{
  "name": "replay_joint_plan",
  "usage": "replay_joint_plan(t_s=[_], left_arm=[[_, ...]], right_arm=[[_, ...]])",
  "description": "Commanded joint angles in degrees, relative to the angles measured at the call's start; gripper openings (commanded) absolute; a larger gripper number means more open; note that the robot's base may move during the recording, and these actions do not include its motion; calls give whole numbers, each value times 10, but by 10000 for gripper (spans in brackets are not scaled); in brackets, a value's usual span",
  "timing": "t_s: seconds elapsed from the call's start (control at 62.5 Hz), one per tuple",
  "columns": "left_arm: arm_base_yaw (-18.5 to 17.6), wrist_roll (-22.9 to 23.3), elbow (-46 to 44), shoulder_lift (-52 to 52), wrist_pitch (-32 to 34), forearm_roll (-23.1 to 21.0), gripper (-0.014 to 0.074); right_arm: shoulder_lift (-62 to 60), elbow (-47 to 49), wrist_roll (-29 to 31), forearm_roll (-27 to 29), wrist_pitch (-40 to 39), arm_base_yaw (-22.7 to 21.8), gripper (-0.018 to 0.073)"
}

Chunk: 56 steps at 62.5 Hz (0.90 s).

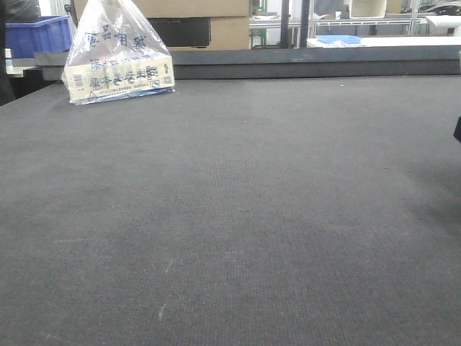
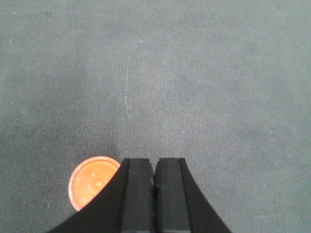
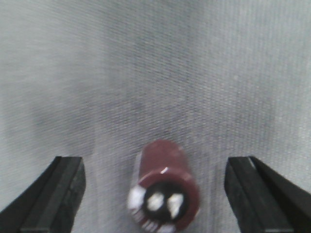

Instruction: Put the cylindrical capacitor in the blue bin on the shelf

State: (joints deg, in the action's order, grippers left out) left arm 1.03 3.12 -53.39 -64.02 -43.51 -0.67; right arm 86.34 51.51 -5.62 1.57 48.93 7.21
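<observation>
Right pincer (image 3: 154,164): spread wide and gripping nothing; its two black fingers (image 3: 62,191) sit well apart at the bottom corners of the right wrist view, low over the desk (image 3: 155,73); neither touches anything
Cylindrical capacitor (image 3: 163,179): standing upright on the desk, between the right pincer's fingers and apart from both; dark maroon sleeve; its near end is black with two pale terminals and faces the camera; blurred, so any print is unreadable
Left pincer (image 2: 154,165): closed; its two black fingers (image 2: 138,194) are pressed flat together with nothing seen between them; poised over bare desk
Orange disc (image 2: 90,184): flat on the desk just beside the left pincer; its edge is partly hidden behind one finger; whether they touch I cannot tell
Desk surface: dark grey woven cover; it fills most of the front view
Plastic bag (image 1: 119,50): clear, printed with blue characters, holding a pale box; standing at the desk's far left corner
Blue crate (image 1: 39,34): beyond the desk's far edge on the left, partly behind the bag; only part of it shows
Cardboard boxes (image 1: 216,21): beyond the desk's far edge, near the middle
Metal rails (image 1: 346,23): beyond the desk's far edge on the right; thin pale bars with dark uprights; too small to tell more
</observation>
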Motion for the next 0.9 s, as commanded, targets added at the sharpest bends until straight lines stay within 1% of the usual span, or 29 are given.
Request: replay_joint_plan(t_s=[0.0, 0.192, 0.256, 0.368, 0.496, 0.528, 0.576, 0.64, 0.672, 0.736, 0.751, 0.767, 0.783, 0.799, 0.847, 0.879], left_arm=[[0, 0, -5, 1, 0, -3, -111], [0, 0, -5, 1, -1, -3, -111], [0, 0, -5, 1, -3, -3, -111], [0, 0, -5, 1, -7, -3, -111], [0, 0, -5, 1, -7, 2, -111], [0, 2, -5, 1, -7, 10, -111], [0, 2, -5, 1, -6, 21, -102], [0, 2, -5, 1, -6, 35, -41], [0, 4, -5, 1, -6, 45, 1], [0, 4, -5, 1, -7, 52, 122], [0, 5, -5, 1, -7, 54, 169], [0, 5, -5, 1, -7, 55, 185], [0, 6, -5, 1, -7, 55, 234], [0, 6, -5, 1, -7, 55, 251], [0, 6, -4, 1, -7, 55, 386], [0, 6, -4, 0, -7, 56, 443]], right_arm=[[2, 4, 2, 1, -10, -3, 465], [23, 4, 2, 1, -9, -3, 465], [24, 4, 2, 1, -5, -3, 439], [24, 4, 2, 0, -6, -3, 315], [24, 4, 2, -2, -6, -3, 81], [24, 4, 2, -2, -6, -3, 12], [24, 4, 2, -2, -7, -3, -69], [24, 4, 2, -2, -8, -3, -168], [24, 4, 2, -2, -10, -3, -168], [24, 4, 2, -2, -14, -3, -168], [24, 4, 2, -2, -15, -3, -168], [24, 4, 2, -2, -15, -3, -168], [24, 4, 2, -2, -16, -3, -168], [24, 4, 2, -2, -16, -3, -168], [24, 4, 2, -2, -18, -3, -168], [24, 4, 2, -2, -19, -3, -168]])
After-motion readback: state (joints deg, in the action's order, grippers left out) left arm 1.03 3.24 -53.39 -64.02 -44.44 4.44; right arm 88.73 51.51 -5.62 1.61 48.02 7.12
